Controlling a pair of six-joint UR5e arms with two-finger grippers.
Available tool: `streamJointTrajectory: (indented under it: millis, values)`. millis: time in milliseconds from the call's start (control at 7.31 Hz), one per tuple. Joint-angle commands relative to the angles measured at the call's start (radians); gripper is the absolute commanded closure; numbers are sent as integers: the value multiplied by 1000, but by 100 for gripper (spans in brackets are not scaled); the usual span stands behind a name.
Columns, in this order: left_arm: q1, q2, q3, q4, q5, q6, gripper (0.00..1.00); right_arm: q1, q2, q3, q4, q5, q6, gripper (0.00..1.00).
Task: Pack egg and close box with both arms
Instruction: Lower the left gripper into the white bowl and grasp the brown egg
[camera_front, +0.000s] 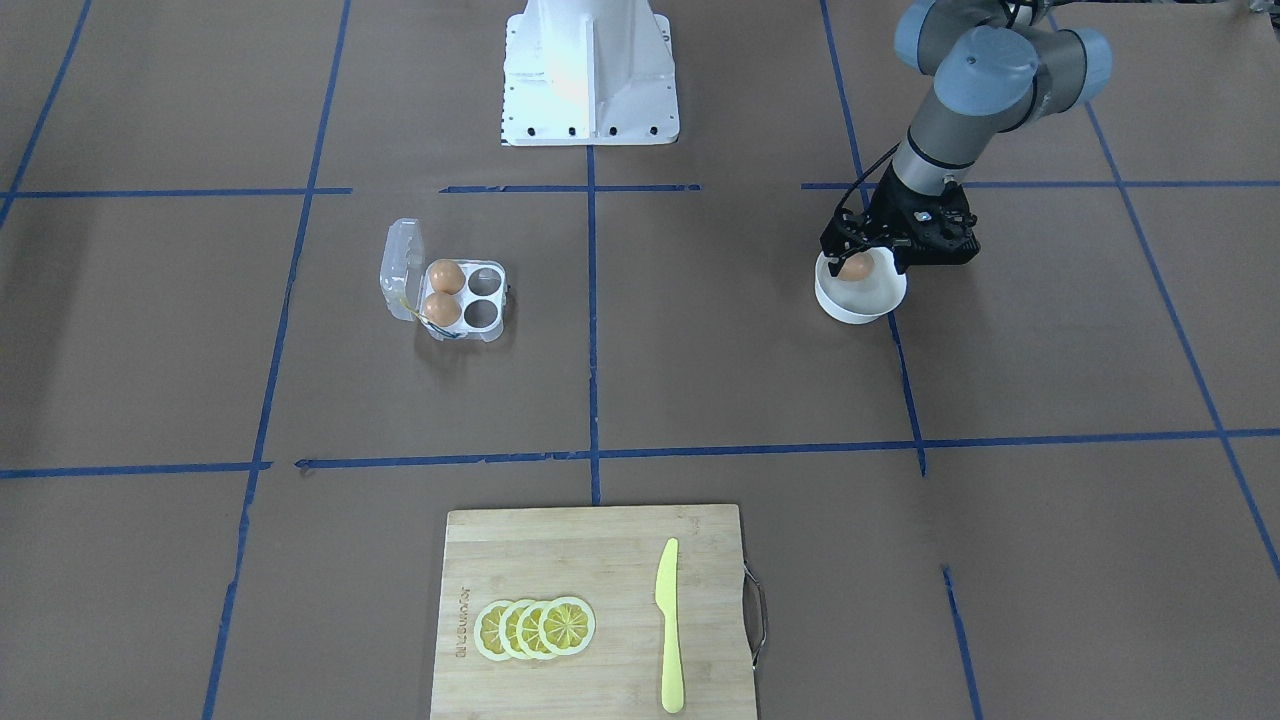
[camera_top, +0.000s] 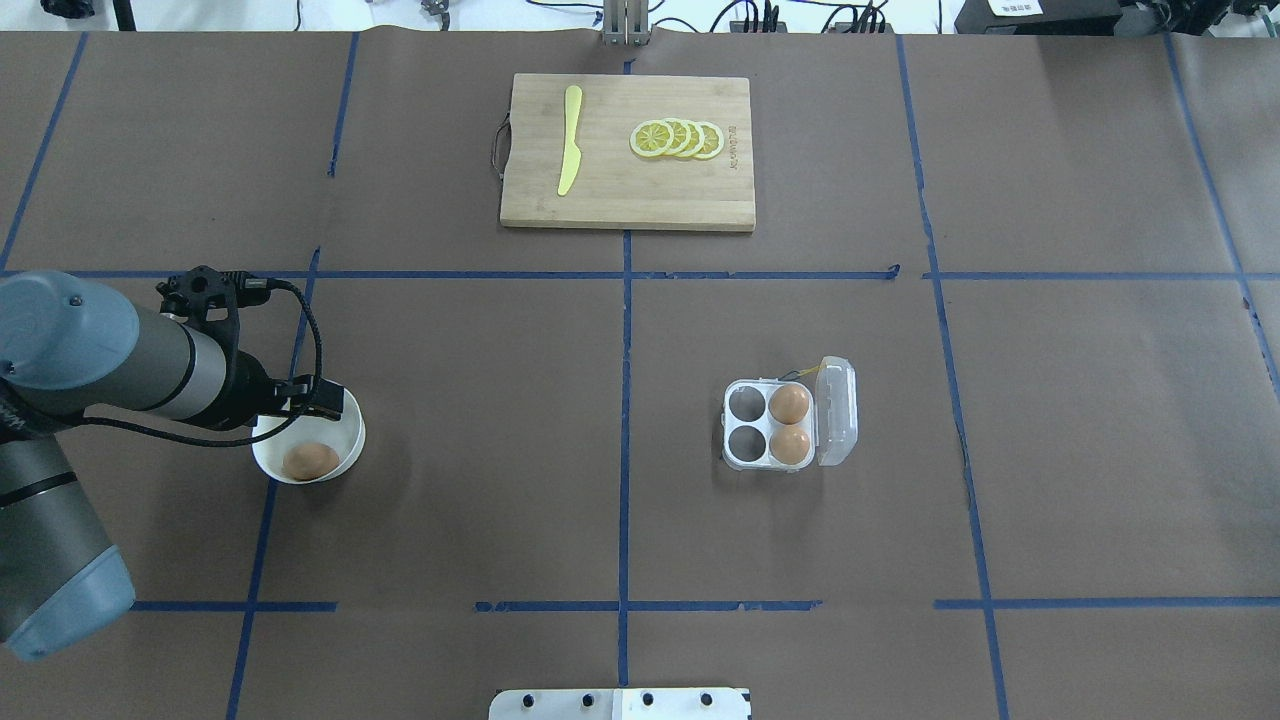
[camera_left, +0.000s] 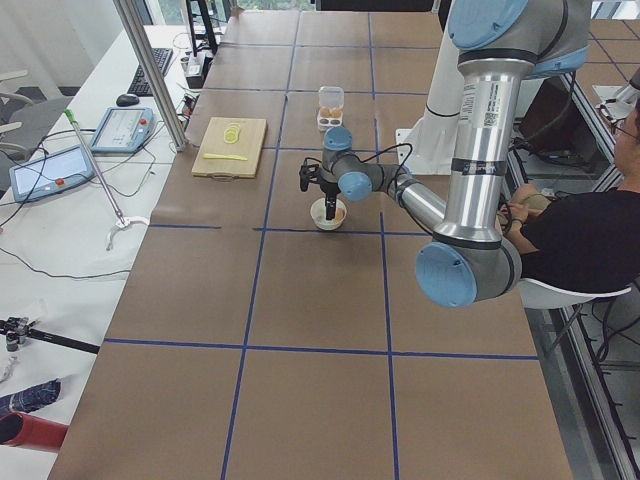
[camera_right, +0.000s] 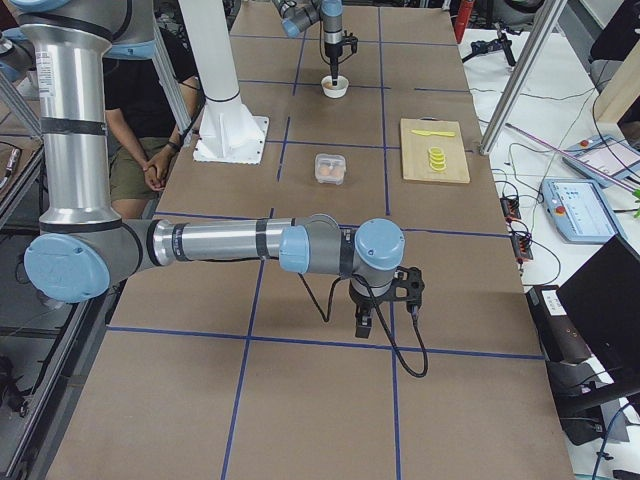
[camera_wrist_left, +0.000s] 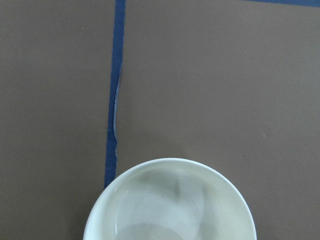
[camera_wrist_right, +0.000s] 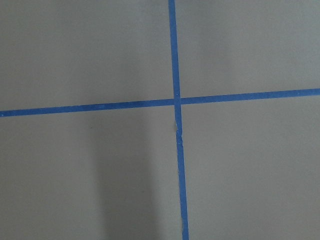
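Overhead exterior: egg (camera_top: 310, 460) lies in white bowl (camera_top: 358, 445), long axis 9-to-3, just at 6 o'clock of left gripper (camera_top: 316, 404) hanging over the bowl's far rim, jaw spread not readable, seemingly not gripping; open box (camera_top: 770, 425) well apart at 3 o'clock.

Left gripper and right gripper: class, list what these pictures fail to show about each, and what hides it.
1. Left gripper: whether it grips the egg in the bowl. Overhead, its arm covers it; the front-facing view is too small.
2. Left wrist view: the egg falls below the bottom edge; only bowl shows.
3. Right gripper: open or shut. Seen only in the exterior right view; its wrist view shows just blue tape.
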Motion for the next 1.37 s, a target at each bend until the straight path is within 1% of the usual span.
streamJointTrajectory:
  millis: [0, 137, 547, 821, 957, 1094, 1231]
  values:
    - [16, -1, 15, -1, 1, 0, 9, 0, 0, 0, 0, 0, 0, 0]
    - [22, -1, 13, -1, 1, 0, 11, 0, 0, 0, 0, 2, 0, 0]
    - [62, -1, 17, -1, 2, 0, 11, 0, 0, 1, 0, 2, 0, 0]
    - [81, -1, 23, -1, 31, -1, 11, 0, 0, 3, 0, 2, 0, 0]
    - [84, -1, 24, -1, 31, -1, 13, 0, 0, 3, 0, 2, 0, 0]
    - [84, 1, 23, 1, 33, -1, 22, 0, -2, 7, 0, 2, 0, 0]
    - [82, 1, 24, 1, 33, -1, 40, 0, -5, 9, 0, 2, 0, 0]
